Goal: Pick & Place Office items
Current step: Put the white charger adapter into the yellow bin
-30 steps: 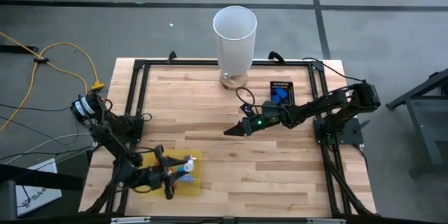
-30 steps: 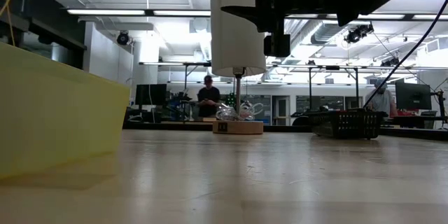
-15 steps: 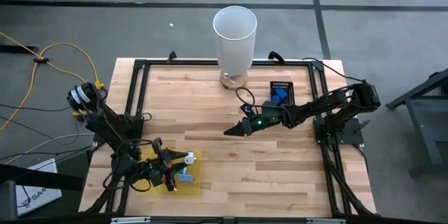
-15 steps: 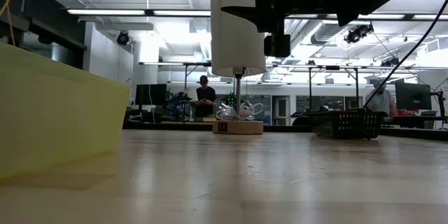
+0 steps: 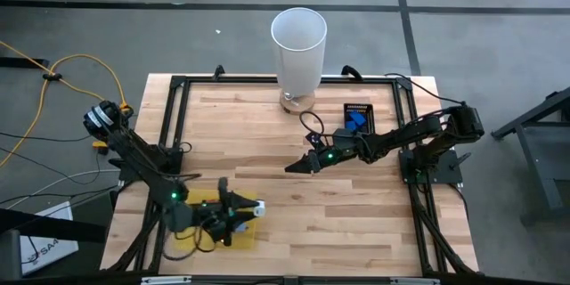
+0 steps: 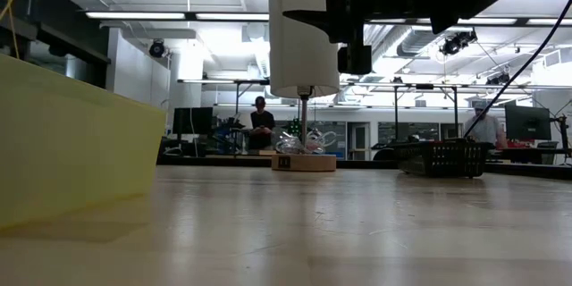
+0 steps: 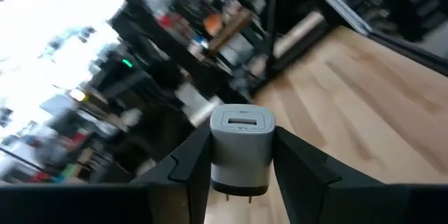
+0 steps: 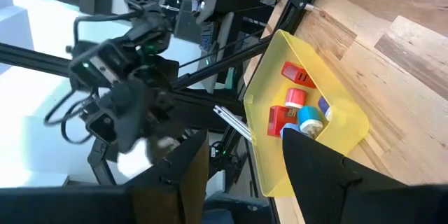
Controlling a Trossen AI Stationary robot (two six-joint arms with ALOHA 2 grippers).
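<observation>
L gripper [image 5: 252, 208] w/ charger [image 7: 241, 143] swung right, prob.

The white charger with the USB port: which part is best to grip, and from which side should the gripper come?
Grip its two flat, parallel side faces, coming from the side, not from either end. The left gripper holds the white charger just so: one finger on each side face, the port end free, the prongs pointing across the fingers.

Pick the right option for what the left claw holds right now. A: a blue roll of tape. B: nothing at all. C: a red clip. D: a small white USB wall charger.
D: the left wrist view shows the left claw closed on a small white USB wall charger, its port facing the camera and its prongs pointing down.
</observation>
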